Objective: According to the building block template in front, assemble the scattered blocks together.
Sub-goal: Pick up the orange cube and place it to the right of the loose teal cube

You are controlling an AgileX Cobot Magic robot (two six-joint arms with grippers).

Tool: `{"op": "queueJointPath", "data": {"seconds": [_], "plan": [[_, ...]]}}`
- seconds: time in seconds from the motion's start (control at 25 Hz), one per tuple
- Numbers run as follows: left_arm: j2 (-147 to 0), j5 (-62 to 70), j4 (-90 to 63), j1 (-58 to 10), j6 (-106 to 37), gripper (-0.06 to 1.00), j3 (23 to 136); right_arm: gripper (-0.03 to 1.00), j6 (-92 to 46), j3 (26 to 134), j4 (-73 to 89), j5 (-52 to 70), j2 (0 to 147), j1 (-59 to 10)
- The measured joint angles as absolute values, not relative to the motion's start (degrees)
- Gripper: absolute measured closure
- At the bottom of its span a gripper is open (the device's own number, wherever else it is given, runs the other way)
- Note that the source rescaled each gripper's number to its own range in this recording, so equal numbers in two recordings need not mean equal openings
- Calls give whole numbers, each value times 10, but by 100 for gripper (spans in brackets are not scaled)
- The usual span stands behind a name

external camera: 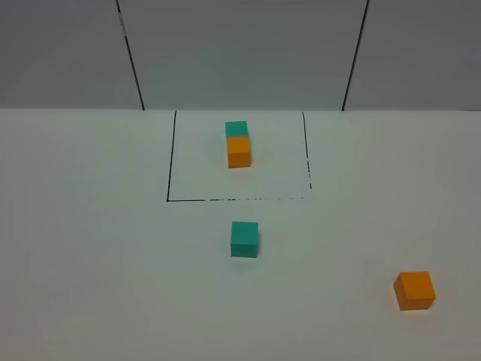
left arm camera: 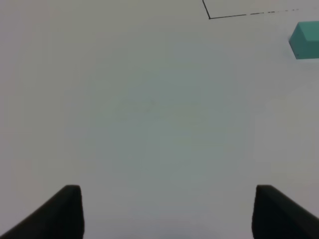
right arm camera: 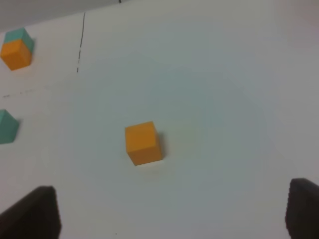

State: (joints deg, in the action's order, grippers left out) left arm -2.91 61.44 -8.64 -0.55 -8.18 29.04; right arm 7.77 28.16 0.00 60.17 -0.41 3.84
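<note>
**Loose cubes, empty claws**

The teal cube (external camera: 244,239) sat mid-frame, just below the building block template (external camera: 238,147); the orange cube (external camera: 415,290) lay lower right. Both looked light, rigid and matte, best pinched on opposite flat faces. The left gripper (left arm camera: 167,211) and right gripper (right arm camera: 174,209) stood with jaws apart, holding nothing.

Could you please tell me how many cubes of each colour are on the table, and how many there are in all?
Teal: 2 (framed teal cube, loose teal cube)
Orange: 2 (framed orange cube, loose orange cube)
Total: 4
</note>
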Motion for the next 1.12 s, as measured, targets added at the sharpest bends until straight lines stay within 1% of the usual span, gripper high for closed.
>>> {"op": "queueJointPath", "data": {"seconds": [0.16,0.44,0.56,1.12], "plan": [[-29,614,-86,-6,-82,44,290,15,78,282,0,602,-4,38],[-29,614,-86,-6,-82,44,290,3,78,282,0,602,-3,38],[-29,614,-86,-6,-82,44,290,1,78,282,0,602,16,38],[-29,614,-86,-6,-82,44,290,0,78,282,0,602,90,38]]}}
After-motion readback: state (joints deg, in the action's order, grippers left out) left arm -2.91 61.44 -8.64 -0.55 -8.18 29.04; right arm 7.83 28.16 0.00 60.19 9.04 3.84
